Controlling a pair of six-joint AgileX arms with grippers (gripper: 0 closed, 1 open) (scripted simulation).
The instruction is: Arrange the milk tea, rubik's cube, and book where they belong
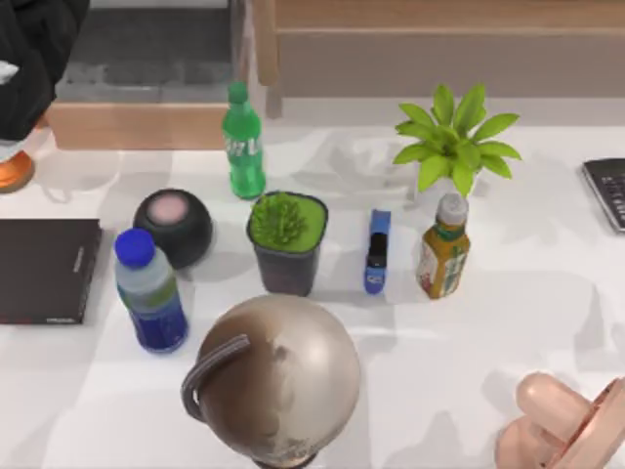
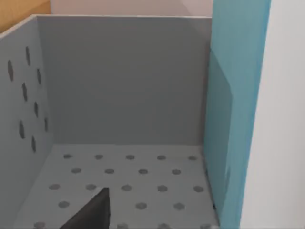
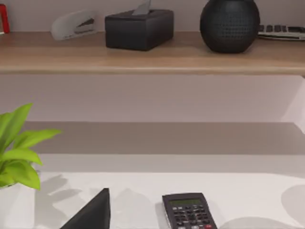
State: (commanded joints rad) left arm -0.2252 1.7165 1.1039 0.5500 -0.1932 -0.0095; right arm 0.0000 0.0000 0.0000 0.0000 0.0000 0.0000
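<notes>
The teal-blue book [image 2: 236, 119] stands upright against one wall of a grey bin [image 2: 124, 86] with dotted holes, its pale edge [image 2: 286, 119] close to the left wrist camera. My left arm [image 1: 29, 59] reaches over that grey bin [image 1: 146, 49] at the back left of the table. A dark part of the left gripper [image 2: 93, 212] pokes into the bin beside the book. The right wrist camera faces the back shelf, with a dark gripper part [image 3: 93, 212] low in its view. The milk tea and the rubik's cube are out of view.
On the table stand a green bottle [image 1: 243, 142], black speaker [image 1: 174, 225], blue-capped water bottle [image 1: 149, 293], potted grass [image 1: 286, 239], blue stapler [image 1: 378, 250], orange-label bottle [image 1: 444, 249], leafy plant [image 1: 454, 142], globe [image 1: 273, 381], thin black book [image 1: 44, 269] and calculator [image 1: 607, 191].
</notes>
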